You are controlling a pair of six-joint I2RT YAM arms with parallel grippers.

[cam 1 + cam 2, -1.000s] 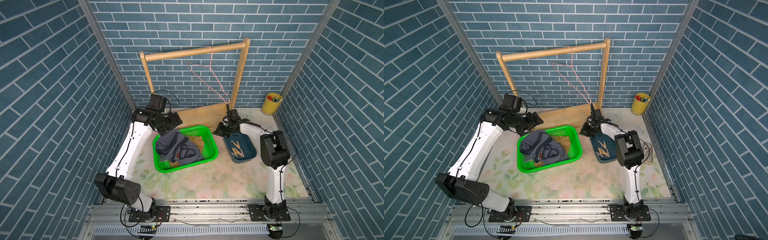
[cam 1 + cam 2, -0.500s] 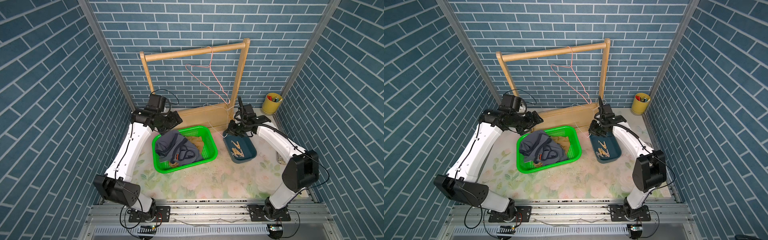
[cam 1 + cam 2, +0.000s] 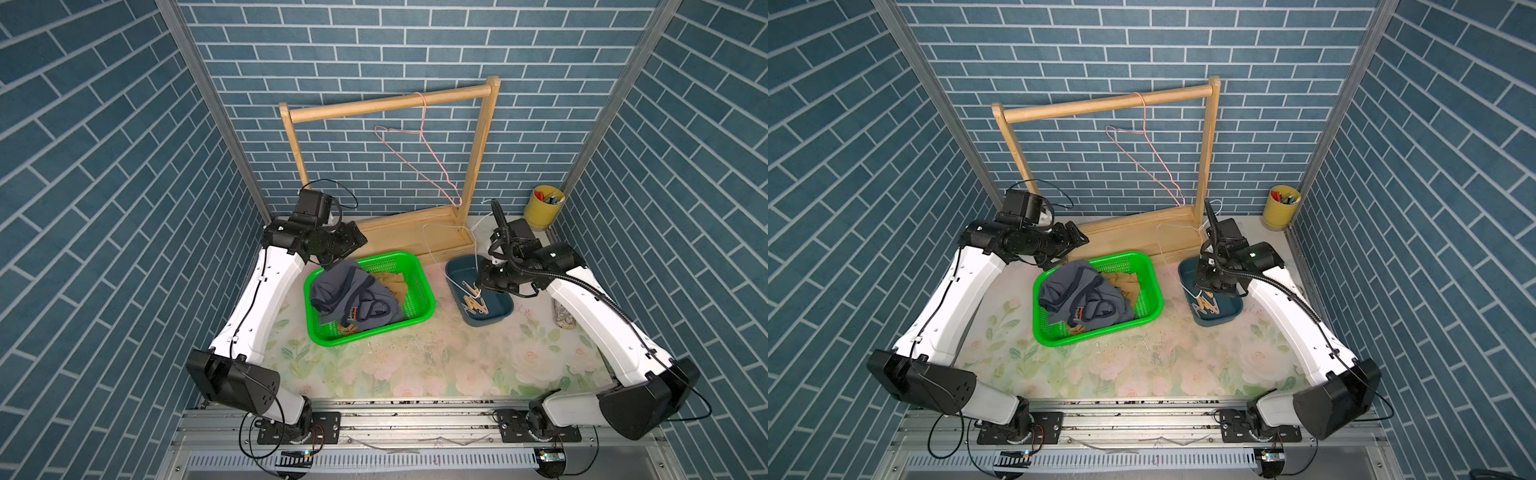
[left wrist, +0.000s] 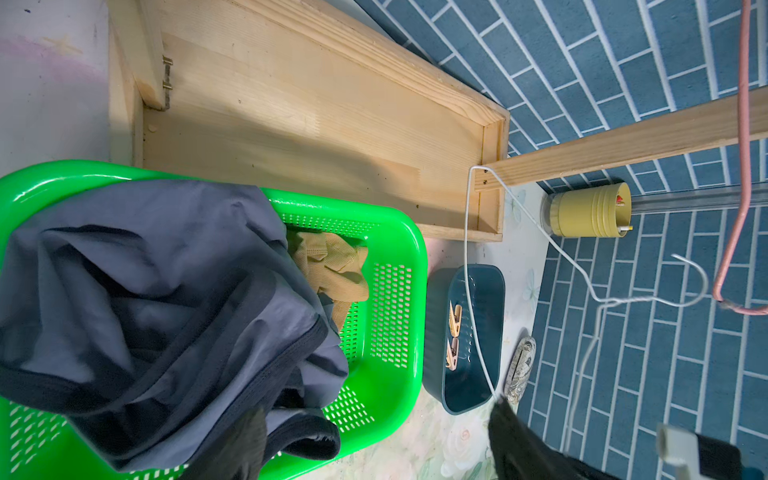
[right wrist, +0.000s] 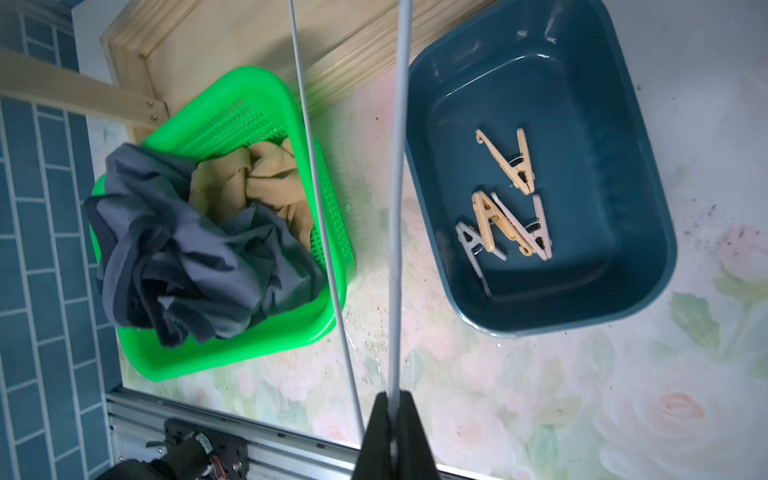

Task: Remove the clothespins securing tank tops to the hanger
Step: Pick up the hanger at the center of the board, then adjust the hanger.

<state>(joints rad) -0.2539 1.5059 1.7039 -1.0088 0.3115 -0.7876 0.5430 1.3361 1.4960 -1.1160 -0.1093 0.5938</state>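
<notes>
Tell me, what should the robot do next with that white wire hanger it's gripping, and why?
Probably lift the white hanger toward the wooden rail, beside the pink hanger. The right fingers are shut on its wire, it carries nothing, the clothespins lie in the blue bin and both tank tops sit in the green basket, so only the hanger seems left.

Left end effector (image 3: 351,249) spread, right one (image 5: 392,405) pinched.
</notes>
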